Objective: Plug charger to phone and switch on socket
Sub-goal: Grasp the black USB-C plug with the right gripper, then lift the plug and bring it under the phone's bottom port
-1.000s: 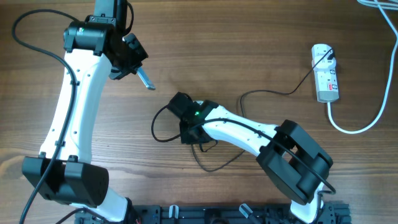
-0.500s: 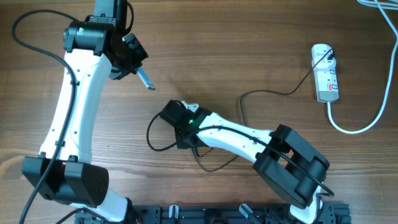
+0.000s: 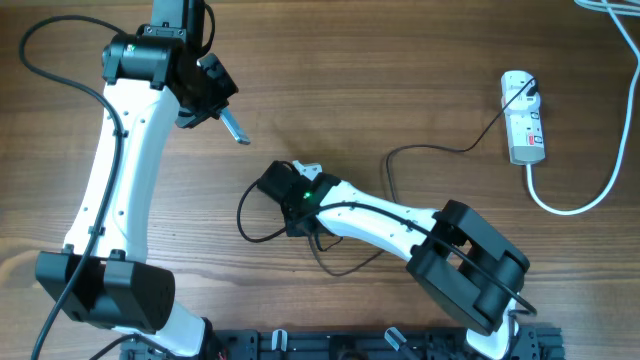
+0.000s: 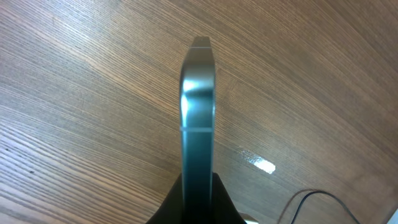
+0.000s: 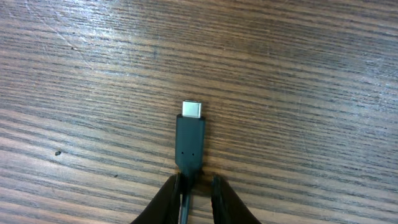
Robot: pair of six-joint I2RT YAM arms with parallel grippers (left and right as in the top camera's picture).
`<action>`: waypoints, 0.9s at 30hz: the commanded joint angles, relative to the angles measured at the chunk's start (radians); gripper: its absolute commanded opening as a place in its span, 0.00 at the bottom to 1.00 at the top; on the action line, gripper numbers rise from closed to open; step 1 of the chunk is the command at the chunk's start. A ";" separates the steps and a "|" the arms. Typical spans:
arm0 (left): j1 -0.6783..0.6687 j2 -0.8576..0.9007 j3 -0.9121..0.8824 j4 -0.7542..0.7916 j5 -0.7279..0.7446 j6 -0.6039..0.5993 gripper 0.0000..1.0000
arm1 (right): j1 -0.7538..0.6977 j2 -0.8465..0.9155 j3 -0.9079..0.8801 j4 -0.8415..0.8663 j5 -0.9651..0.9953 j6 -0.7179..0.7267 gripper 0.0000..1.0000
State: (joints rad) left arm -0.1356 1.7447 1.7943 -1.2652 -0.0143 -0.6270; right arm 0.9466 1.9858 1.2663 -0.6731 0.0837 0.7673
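Observation:
My left gripper [image 3: 213, 103] is shut on the phone [image 3: 236, 129] and holds it above the table at the upper left. In the left wrist view the phone [image 4: 198, 118] shows edge-on as a teal-grey slab between my fingers [image 4: 198, 196]. My right gripper [image 3: 268, 186] is at the table's middle, closing on the charger cable just behind its connector. In the right wrist view the dark connector with its silver tip [image 5: 189, 140] sticks out ahead of my fingers [image 5: 196, 182], close over the wood. The black cable [image 3: 440, 150] runs right to a black plug [image 3: 533, 92] in the white socket [image 3: 524, 130].
The socket's thick white lead [image 3: 590, 205] loops along the right edge of the table. Slack black cable [image 3: 243, 222] loops beside and under my right arm. A dark rail [image 3: 330, 345] lies along the front edge.
My right gripper has moved a little to the left without moving the charger cable's loop, then stopped. The left arm and the phone have not moved.

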 commanded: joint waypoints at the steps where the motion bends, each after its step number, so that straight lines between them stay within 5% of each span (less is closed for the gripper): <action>1: 0.003 0.004 0.005 0.004 -0.013 -0.011 0.04 | -0.003 0.021 -0.006 0.008 0.025 0.019 0.19; 20: 0.003 0.004 0.005 0.004 0.064 -0.008 0.04 | -0.011 -0.005 0.003 0.005 -0.006 0.001 0.04; 23: 0.003 0.004 0.005 0.034 0.207 0.103 0.04 | -0.023 -0.085 0.004 0.005 -0.014 -0.010 0.04; 27: 0.003 0.004 0.005 0.131 0.594 0.315 0.04 | -0.040 -0.251 0.004 -0.006 -0.078 -0.059 0.04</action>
State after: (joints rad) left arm -0.1345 1.7447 1.7935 -1.1866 0.2371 -0.4980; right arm 0.9215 1.8999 1.2644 -0.6739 0.0650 0.7589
